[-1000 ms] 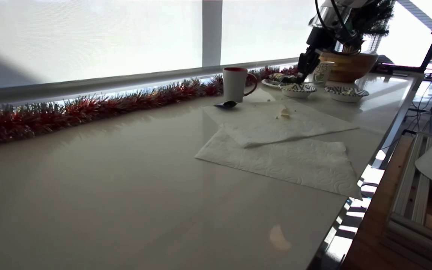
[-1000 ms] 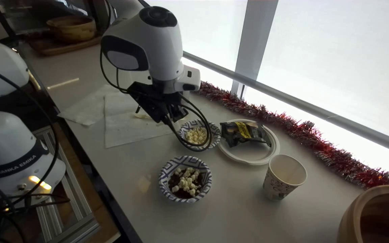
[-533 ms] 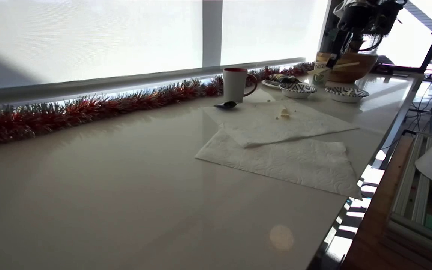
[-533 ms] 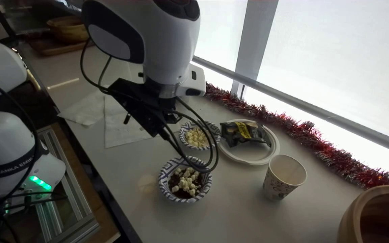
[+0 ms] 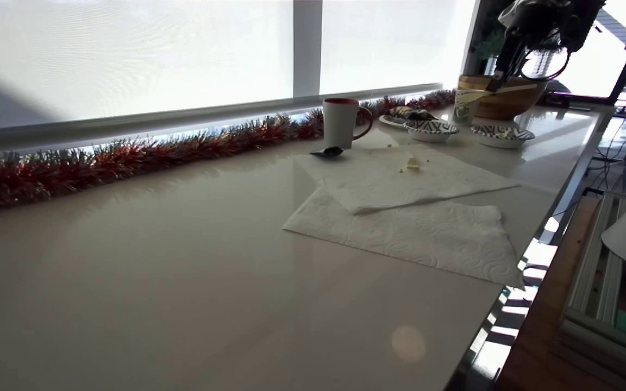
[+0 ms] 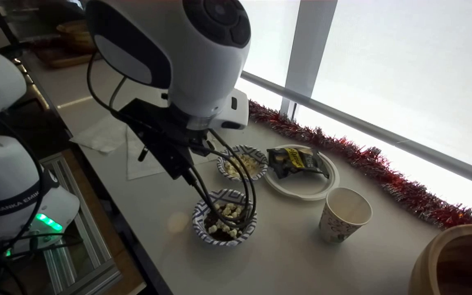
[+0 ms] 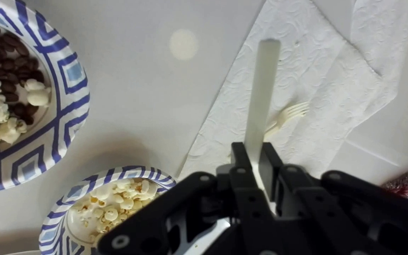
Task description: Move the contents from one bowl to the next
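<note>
Two paper bowls with blue patterned rims stand on the white table. One bowl (image 6: 262, 163) (image 7: 51, 226) holds popcorn. The nearer bowl (image 6: 200, 217) (image 7: 73, 85) holds dark beans with popcorn on top. My gripper (image 7: 254, 148) is shut on a pale flat utensil (image 7: 262, 85), whose straight end points away past the fingertips in the wrist view. What its opposite end carries does not show. In an exterior view the gripper (image 5: 493, 84) hangs well above the table, with the utensil lying nearly level across it. The fingers are hidden behind the arm in an exterior view (image 6: 166, 139).
A white plate (image 6: 309, 193) with a black snack packet (image 6: 297, 161), a paper cup (image 6: 344, 215) and a wooden bowl (image 6: 422, 262) stand nearby. Paper towels (image 5: 416, 233) bear a pale fork (image 7: 289, 117). A mug (image 5: 338, 122) and red tinsel (image 5: 199, 144) line the window side.
My gripper has risen from over the popcorn bowl and moved away from it, toward the side of the bean bowl. The utensil stays in its grip. The bowls have not moved.
</note>
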Action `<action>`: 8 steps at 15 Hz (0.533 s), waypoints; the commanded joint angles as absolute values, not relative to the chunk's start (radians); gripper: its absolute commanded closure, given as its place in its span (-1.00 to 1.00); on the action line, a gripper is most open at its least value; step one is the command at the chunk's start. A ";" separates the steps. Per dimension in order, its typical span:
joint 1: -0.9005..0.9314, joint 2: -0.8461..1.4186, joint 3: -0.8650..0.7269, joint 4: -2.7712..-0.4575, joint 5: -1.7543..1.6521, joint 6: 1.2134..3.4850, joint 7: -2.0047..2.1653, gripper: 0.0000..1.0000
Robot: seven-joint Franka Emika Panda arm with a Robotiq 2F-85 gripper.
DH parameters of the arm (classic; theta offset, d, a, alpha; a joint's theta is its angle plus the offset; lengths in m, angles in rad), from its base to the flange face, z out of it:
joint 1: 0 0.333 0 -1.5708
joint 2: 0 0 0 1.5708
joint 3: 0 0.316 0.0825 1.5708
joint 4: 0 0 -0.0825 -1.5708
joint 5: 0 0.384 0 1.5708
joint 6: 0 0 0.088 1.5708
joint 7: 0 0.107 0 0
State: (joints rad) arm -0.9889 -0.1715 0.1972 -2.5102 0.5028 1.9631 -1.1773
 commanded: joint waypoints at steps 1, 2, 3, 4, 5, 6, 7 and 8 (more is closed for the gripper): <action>-0.818 -0.147 0.022 -2.496 0.442 1.943 -1.102 0.93; -0.780 -0.133 -0.028 -2.489 0.415 1.937 -1.073 0.93; -0.747 -0.122 -0.077 -2.485 0.390 1.943 -1.047 0.93; -0.720 -0.105 -0.127 -2.474 0.362 1.930 -1.025 0.93; -0.698 -0.091 -0.171 -2.468 0.342 1.933 -1.003 0.93; -0.679 -0.072 -0.211 -2.456 0.319 1.918 -0.992 0.93; -0.667 -0.067 -0.247 -2.452 0.305 1.936 -0.967 0.93; -0.656 -0.054 -0.281 -2.442 0.298 1.942 -0.952 0.93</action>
